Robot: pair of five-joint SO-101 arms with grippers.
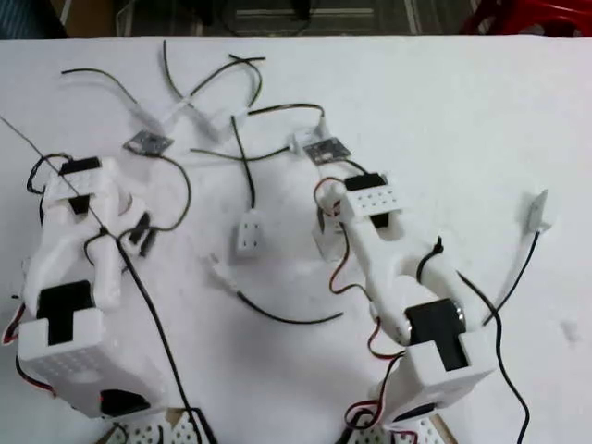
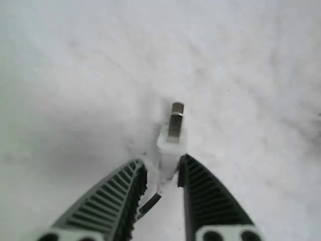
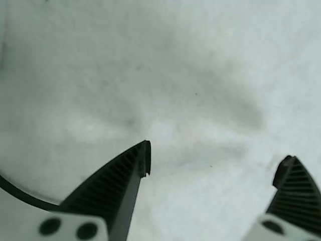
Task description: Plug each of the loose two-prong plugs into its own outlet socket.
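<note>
Two-prong plug (image 1: 220,272) lies loose on the white desk (image 1: 444,102) in the high view, between the two arms. Its black cable (image 1: 277,317) trails toward the right arm. Just beyond it we see a white outlet socket (image 1: 250,231) flat on the desk, its own lead running away from the arms. Small circuit boards (image 1: 148,142) sit farther back among looping black wires. Past the desk's far edge the room shows a dark floor and something red (image 1: 527,14) in the corner.

In the left wrist view, the left gripper (image 2: 162,164) has its ribbed fingers (image 2: 125,196) clenched on the body of a second plug (image 2: 169,145). Its metal prongs (image 2: 175,118) point away from the camera over the white desk, and we cannot tell whether it touches the surface.

In the right wrist view, the right gripper (image 3: 217,156) hangs over the desk with its fingers released and spread wide. A dark wire (image 3: 17,197) curves past one of them.
</note>
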